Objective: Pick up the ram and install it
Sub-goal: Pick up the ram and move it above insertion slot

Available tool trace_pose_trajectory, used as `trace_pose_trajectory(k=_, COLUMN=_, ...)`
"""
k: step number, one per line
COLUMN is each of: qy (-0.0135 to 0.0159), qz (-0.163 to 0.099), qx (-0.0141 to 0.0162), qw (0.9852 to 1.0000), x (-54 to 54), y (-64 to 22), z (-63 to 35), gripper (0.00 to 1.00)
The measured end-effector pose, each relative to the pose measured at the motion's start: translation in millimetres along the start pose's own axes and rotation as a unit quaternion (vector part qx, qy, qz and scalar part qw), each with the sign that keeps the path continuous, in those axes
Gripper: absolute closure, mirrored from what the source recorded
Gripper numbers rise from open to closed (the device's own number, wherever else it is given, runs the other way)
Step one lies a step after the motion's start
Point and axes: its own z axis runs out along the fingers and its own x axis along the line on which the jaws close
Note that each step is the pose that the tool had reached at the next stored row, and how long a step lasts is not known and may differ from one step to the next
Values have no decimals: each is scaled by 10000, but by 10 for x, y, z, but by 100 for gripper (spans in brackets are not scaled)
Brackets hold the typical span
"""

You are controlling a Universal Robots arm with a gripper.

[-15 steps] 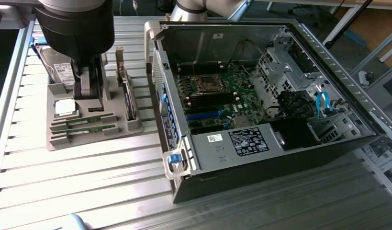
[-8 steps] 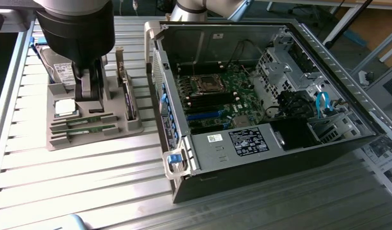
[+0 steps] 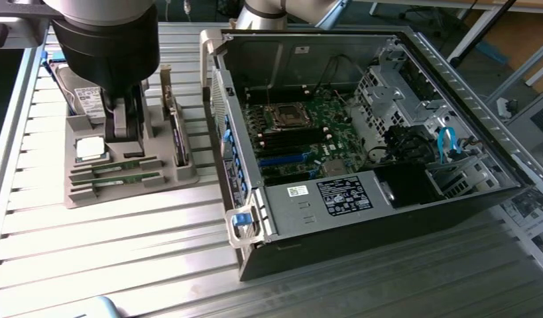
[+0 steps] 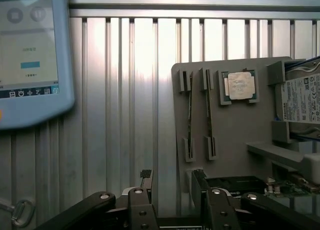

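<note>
Grey arm (image 3: pixel 103 8), black cylindrical wrist (image 3: pixel 107 56), black jaws, silver screws (image 4: pixel 138 192)

Two thin green ram sticks (image 3: pixel 120 167) (image 4: pixel 190 117) sit slotted in a grey holder (image 3: pixel 103 196) (image 4: pixel 240 140).

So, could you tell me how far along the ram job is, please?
Nothing looks done yet: both ram sticks sit in their slots on the holder. In hand: the tool hangs open and empty above the holder, touching neither stick. Left: the pickup, and the install in the open case.
</note>
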Motion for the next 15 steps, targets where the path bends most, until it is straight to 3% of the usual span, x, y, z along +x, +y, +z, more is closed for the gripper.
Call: trace_pose_trajectory(k=15, qy=0, qz=0, qx=0, qw=10000, x=1, y=-2, z=44, gripper=56)
